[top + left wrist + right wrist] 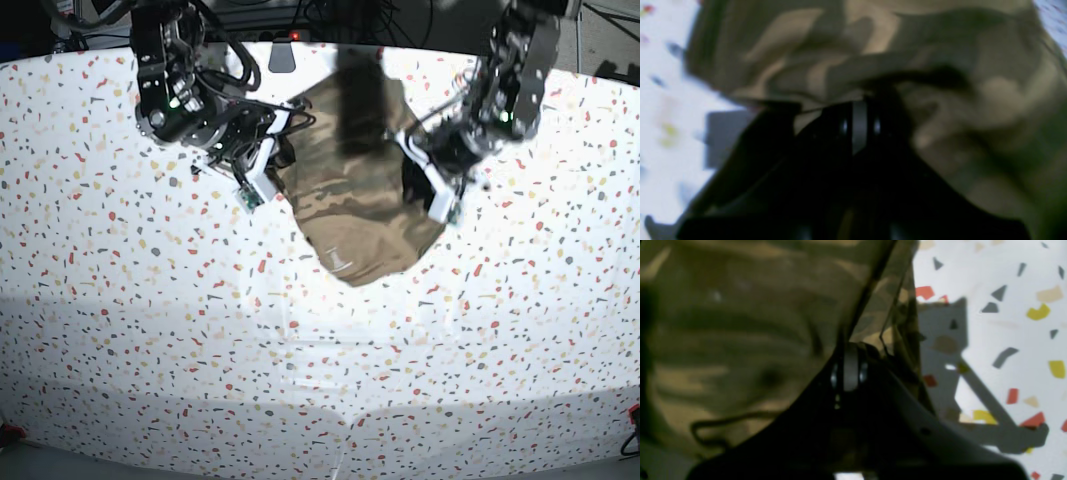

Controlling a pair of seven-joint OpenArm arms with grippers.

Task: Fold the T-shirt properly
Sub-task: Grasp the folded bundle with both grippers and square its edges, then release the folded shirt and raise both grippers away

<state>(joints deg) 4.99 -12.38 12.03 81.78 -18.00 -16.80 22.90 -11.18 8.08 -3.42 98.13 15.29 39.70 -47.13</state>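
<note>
The camouflage T-shirt (350, 200) hangs bunched between my two grippers at the back middle of the table, its lower end drooping toward the near side. My right gripper (278, 152) is shut on the shirt's edge on my right. In the right wrist view its fingertips (850, 350) pinch a fold of the T-shirt (740, 323). My left gripper (412, 150) is shut on the shirt's edge on my left. The blurred left wrist view shows that gripper (860, 105) closed on the cloth, and the T-shirt (940, 50) fills most of the frame.
The table (150, 330) is white with coloured speckles and stretches wide in front of and beside the shirt. Cables and equipment (290, 25) sit along its far edge. Both arms' shadows fall on the table (1007, 340).
</note>
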